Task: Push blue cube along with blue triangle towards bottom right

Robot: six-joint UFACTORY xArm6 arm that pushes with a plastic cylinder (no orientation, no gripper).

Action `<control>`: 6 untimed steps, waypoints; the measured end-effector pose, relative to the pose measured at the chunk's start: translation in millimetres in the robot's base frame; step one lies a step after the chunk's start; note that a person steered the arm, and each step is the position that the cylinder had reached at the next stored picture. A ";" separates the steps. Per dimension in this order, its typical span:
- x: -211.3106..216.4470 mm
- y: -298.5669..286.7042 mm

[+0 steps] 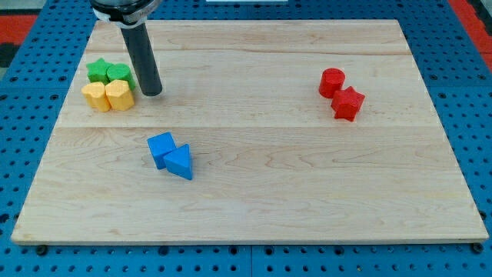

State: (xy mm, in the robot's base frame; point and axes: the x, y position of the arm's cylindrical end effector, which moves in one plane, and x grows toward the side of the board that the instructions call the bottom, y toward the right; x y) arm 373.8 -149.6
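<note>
In the camera view, the dark rod comes down from the upper left of the frame, leaning slightly, and my tip rests on the bench just to the right of a tight cluster of four blocks. This end effector is a plain rod with nothing to spread or pinch; it holds nothing and touches no block as far as can be seen.

The cluster holds a green star-shaped block, a green rounded block, and two yellow blocks in front of them.

The blue cube and the blue triangle sit touching, left of centre, below and slightly right of my tip, well apart from it.

To their lower right the wood runs bare to the bench's bottom edge and right corner.

A red cylinder and a red star-like block touch in the upper right, near the right edge.
</note>
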 end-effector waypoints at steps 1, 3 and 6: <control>27.5 8.4; 63.0 0.8; 154.4 69.7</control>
State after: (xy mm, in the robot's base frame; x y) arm 528.2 -79.8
